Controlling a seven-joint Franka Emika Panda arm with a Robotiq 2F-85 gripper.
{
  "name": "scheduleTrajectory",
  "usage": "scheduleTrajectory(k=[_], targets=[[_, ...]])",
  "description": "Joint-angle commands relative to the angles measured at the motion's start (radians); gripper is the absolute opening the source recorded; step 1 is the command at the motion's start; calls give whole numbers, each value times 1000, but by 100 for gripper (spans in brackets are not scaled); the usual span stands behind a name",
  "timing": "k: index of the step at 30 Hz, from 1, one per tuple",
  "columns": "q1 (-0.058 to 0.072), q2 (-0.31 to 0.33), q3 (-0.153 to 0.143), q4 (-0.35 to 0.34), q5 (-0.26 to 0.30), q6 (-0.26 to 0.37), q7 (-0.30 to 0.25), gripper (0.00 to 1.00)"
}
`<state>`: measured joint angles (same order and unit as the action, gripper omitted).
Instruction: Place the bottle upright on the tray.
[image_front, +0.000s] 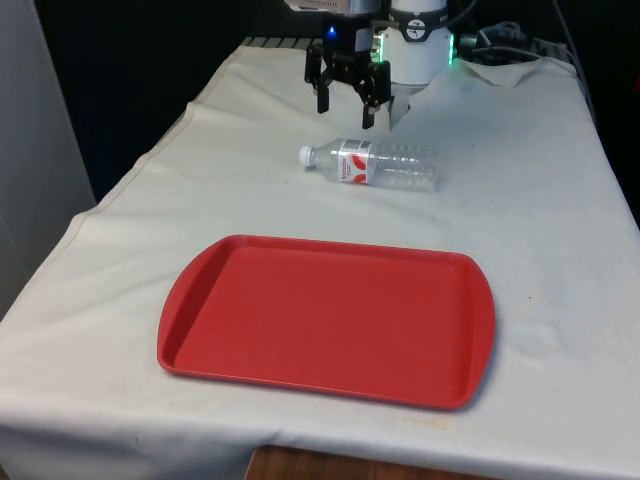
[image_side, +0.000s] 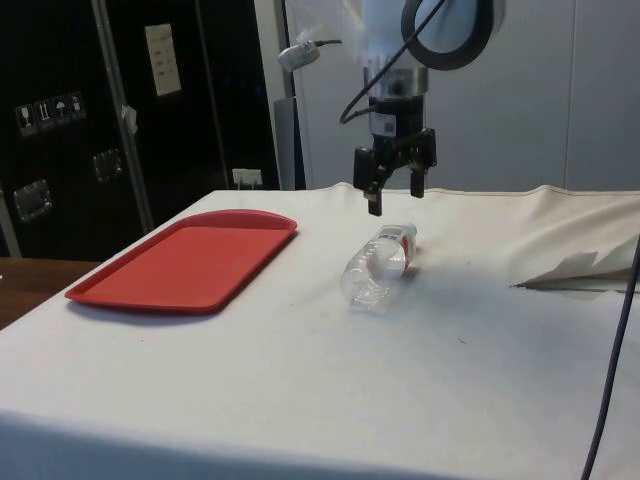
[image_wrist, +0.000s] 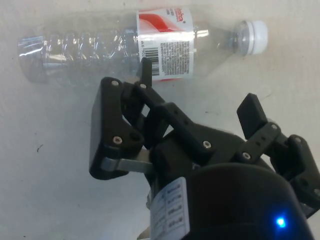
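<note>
My gripper (image_front: 346, 105) hangs in the air above the table (image_front: 540, 200), toward its far end, jaws spread wide with nothing between them. In the side view it (image_side: 392, 193) sits clear above the bottle, not touching it. In the wrist view my two black fingers (image_wrist: 145, 75) stand well apart, one tip showing against the label.

The bottle (image_front: 375, 163) lies on its side on the white cloth, nearer the table's far edge than the near one, between me and the tray. Clear plastic, ribbed body, white cap (image_front: 306, 155) pointing toward the front view's left. It looks empty (I see the cloth straight through the body).

The label (image_wrist: 166, 44) is a white band near the neck end with red swooshes on it. The wrist view gives a barcode and blocks of small black print, plus a line of letters on the red part; none of it reads clearly enough to name a brand.

The tray (image_front: 215, 285) is red, rectangular with rounded corners and a raised rim, lying flat near the table's near edge. Side view has the tray (image_side: 180, 270) well apart from the bottle (image_side: 378, 267), with bare cloth between.
</note>
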<state>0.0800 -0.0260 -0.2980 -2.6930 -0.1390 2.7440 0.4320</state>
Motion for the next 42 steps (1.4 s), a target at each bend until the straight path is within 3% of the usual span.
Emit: scheduleTrajectory(k=[1, 42], targets=[[-2, 3, -1, 3, -4, -2, 15, 100], [-3, 2, -4, 2, -6, -1, 263, 100]])
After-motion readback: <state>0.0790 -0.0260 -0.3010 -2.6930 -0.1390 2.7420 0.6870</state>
